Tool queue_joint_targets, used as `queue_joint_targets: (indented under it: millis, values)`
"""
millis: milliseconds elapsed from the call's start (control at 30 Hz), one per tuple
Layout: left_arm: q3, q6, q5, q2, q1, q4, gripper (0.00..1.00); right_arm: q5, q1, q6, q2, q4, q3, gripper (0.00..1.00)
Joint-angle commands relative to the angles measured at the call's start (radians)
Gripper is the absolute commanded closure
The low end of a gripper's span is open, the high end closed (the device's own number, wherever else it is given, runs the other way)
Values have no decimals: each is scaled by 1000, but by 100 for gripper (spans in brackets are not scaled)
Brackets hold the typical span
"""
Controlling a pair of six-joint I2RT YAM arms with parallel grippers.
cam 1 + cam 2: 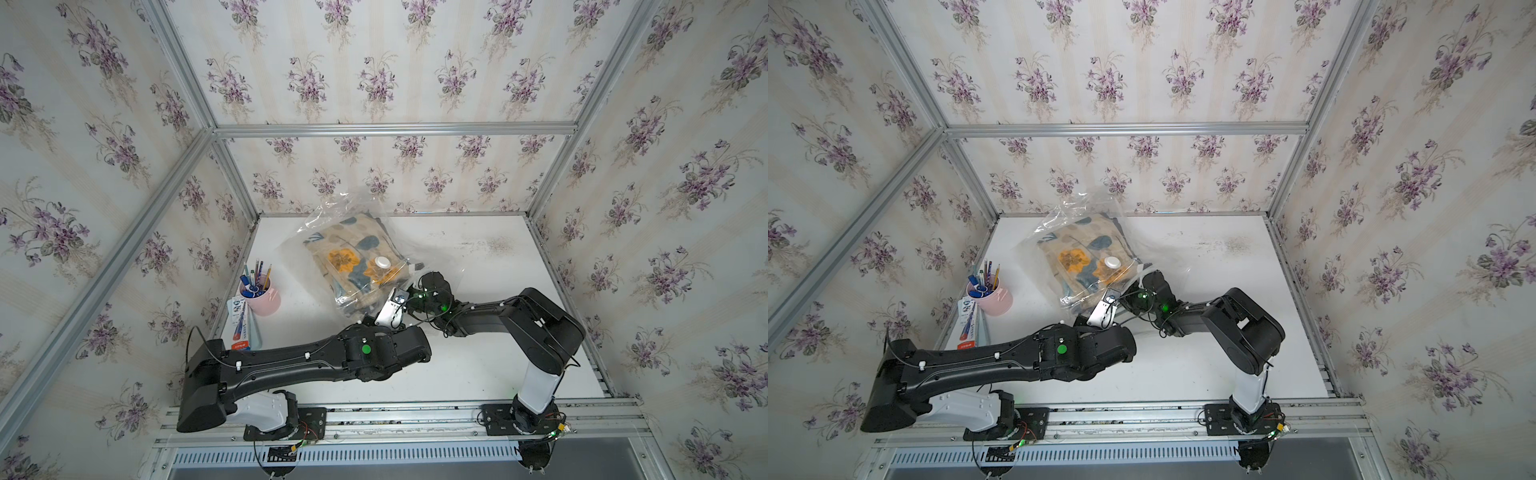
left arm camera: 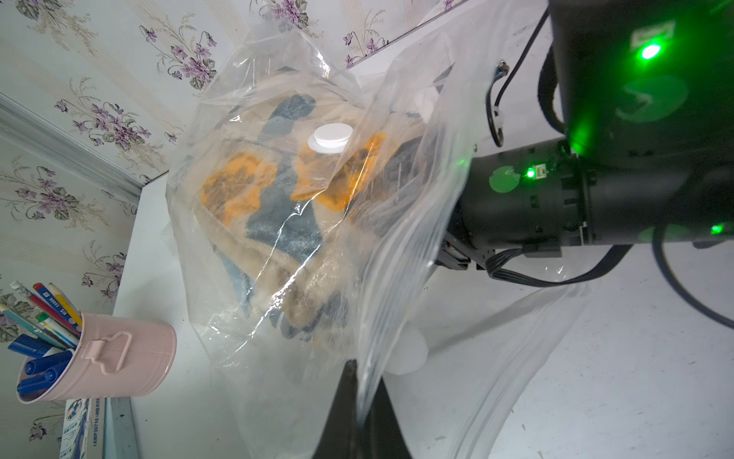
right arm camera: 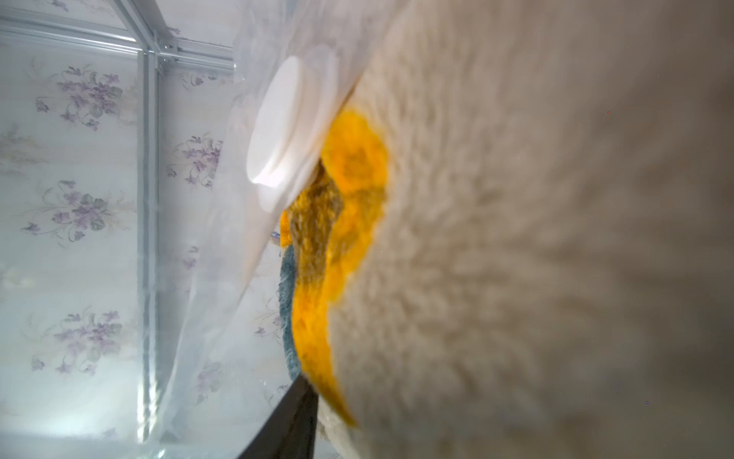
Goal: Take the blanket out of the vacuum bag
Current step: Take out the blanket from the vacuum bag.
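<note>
The vacuum bag [image 1: 332, 216] [image 1: 1067, 212], clear crinkly plastic, lies at the table's back left with its round white valve cap [image 1: 382, 262] on top. Inside it is the folded blanket [image 1: 345, 253] [image 1: 1075, 253], beige fleece with orange and grey-blue flowers. My left gripper [image 2: 363, 381] is shut on the bag's near edge, and the film runs up between its dark fingers [image 2: 345, 397]. My right gripper [image 1: 415, 272] reaches into the bag's open mouth. In the right wrist view one dark finger [image 3: 294, 421] touches the blanket [image 3: 516, 238]; the other finger is hidden behind the fleece.
A pink cup [image 1: 262, 295] [image 2: 111, 357] full of pens and pencils stands left of the bag. A flat pencil box [image 1: 243, 324] lies beside it at the table's left edge. Papered walls with aluminium rails close in the white table [image 1: 478, 270] on three sides.
</note>
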Motion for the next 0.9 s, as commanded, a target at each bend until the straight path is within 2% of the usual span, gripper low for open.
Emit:
queue_joint_targets:
  millis: [0, 233, 400, 533, 700, 867]
  values:
    - [-8, 2, -18, -3, 1, 23, 95, 36, 6, 15, 11, 33, 12, 51]
    - [-13, -3, -19, -10, 0, 23, 94, 48, 16, 23, 43, 41, 56, 52]
    - [-18, -4, -29, -23, 1, 14, 94, 60, 27, 7, 17, 30, 54, 76]
    - [-21, -2, -38, -33, 2, 11, 94, 61, 39, -5, -24, 17, 43, 89]
    - [-22, 4, -47, -41, 3, 10, 94, 57, 49, -7, -66, 14, 25, 97]
    - [-20, 3, -50, -41, 2, 8, 94, 56, 71, 7, -111, 25, 1, 98]
